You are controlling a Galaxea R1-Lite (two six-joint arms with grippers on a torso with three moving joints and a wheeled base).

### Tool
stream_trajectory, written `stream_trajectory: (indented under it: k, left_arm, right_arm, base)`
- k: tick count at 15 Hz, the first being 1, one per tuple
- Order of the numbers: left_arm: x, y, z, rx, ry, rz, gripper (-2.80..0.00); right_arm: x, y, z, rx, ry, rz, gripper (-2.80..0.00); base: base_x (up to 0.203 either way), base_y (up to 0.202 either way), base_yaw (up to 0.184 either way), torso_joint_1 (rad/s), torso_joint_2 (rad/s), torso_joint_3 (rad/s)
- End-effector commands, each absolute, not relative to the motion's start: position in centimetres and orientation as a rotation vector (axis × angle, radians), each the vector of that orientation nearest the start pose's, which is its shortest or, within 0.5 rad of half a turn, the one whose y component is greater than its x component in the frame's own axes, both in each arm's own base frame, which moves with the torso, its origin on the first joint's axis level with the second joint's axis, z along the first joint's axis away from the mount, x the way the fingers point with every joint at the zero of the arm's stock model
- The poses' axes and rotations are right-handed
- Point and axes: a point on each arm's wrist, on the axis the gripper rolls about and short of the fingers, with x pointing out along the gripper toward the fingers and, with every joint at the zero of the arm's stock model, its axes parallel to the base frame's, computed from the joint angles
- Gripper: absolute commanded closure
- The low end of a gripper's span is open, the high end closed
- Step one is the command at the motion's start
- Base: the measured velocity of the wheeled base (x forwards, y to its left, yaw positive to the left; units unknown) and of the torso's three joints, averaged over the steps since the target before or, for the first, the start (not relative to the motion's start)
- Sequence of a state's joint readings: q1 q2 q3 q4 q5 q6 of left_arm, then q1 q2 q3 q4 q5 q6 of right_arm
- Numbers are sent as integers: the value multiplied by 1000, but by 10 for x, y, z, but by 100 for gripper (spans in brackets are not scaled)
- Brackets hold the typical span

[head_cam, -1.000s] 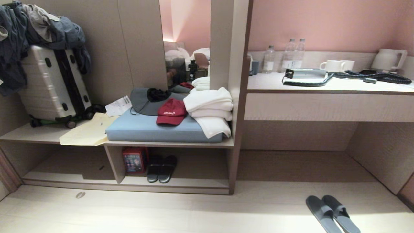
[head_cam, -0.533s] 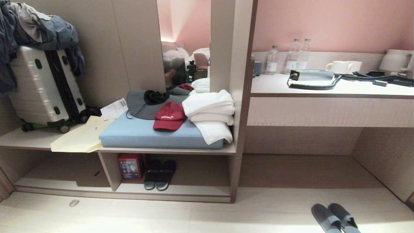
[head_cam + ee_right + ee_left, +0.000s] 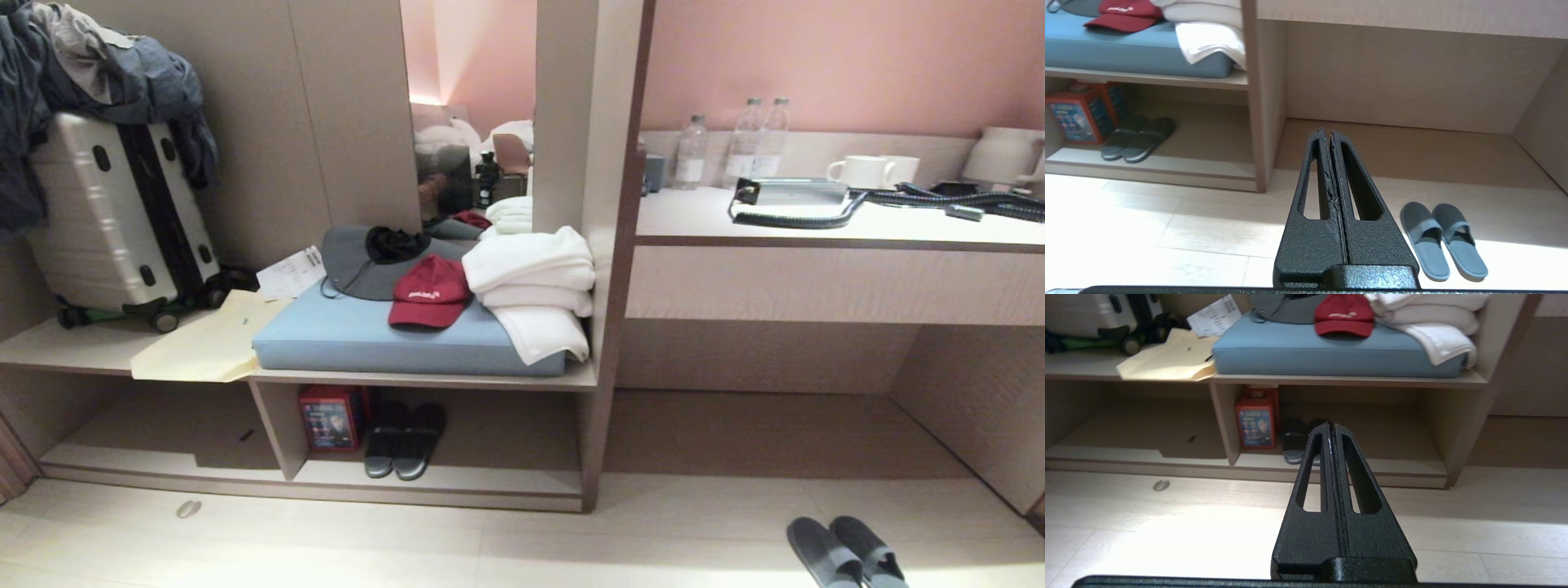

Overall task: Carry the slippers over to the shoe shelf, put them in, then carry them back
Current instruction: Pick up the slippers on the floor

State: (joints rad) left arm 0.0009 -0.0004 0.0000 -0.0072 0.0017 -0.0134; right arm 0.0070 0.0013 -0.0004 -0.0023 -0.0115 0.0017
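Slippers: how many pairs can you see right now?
2 pairs. The slippers, grey-blue, lie side by side on the floor before the open recess. A darker pair sits inside the shoe shelf, beside a red box.

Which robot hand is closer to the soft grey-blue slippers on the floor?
Right. The right gripper, shut, hovers some way to the left of the grey-blue fabric slippers. The left gripper, shut, faces the beige shoe shelf, with no slippers on the floor there.

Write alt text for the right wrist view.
The shut right gripper hangs above a pale floor, with the grey-blue slippers side by side beyond it. Further off, the shoe shelf holds a darker pair.
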Motion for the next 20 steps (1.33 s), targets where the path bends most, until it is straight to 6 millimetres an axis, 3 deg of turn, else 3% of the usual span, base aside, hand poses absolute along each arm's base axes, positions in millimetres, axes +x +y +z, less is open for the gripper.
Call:
stream_trajectory:
  k: [1,20]
  left_arm:
    - [-23,0,76,-14,-7,3,0]
    - [-23,0,76,-14,-6,3,0]
  right_arm:
    - [-23,0,76,2,-2,-3,0]
    - [-23,0,76,3,-2,-5,0]
  base:
    - [0,-171,2,2,-2,2]
    - [0,-197,2,2,3,3]
